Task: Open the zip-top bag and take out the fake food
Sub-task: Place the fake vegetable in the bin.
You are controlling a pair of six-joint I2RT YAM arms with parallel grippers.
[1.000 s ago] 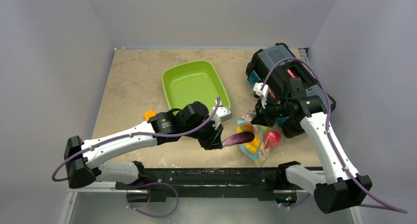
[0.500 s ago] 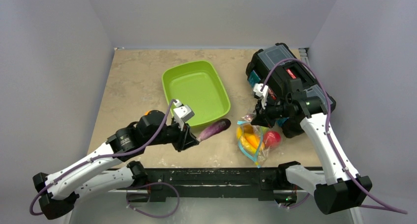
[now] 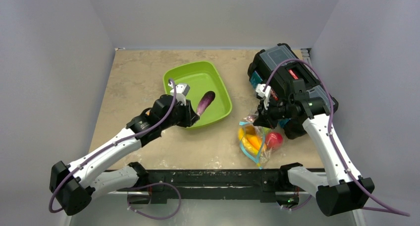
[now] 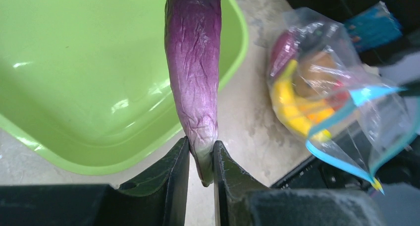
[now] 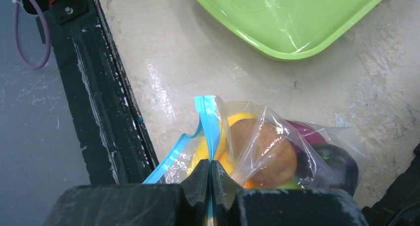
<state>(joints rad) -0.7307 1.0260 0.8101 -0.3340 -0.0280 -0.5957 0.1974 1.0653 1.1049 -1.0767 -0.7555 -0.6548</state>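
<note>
My left gripper (image 3: 192, 116) (image 4: 200, 150) is shut on the pale stem end of a purple eggplant (image 3: 205, 103) (image 4: 194, 62). The eggplant sticks out over the near right part of the green tray (image 3: 218, 82) (image 4: 74, 87). The zip-top bag (image 3: 257, 142) (image 4: 346, 102) (image 5: 297, 151) lies right of the tray with its blue zip strip (image 5: 207, 122) parted. My right gripper (image 3: 253, 120) (image 5: 210, 167) is shut on that strip. Inside the bag I see fake food: a yellow banana (image 4: 287, 102), a red apple (image 3: 275, 139) and a brown piece (image 5: 265, 151).
A black toolbox (image 3: 277, 62) stands at the back right, just behind my right arm. The black frame rail (image 3: 208, 176) (image 5: 104, 112) runs along the table's near edge, close to the bag. Grey walls close in the table on three sides.
My left arm has carried the eggplant from the bag's mouth to the left and back, until it hangs over the green tray. The right gripper and the bag have stayed put.
</note>
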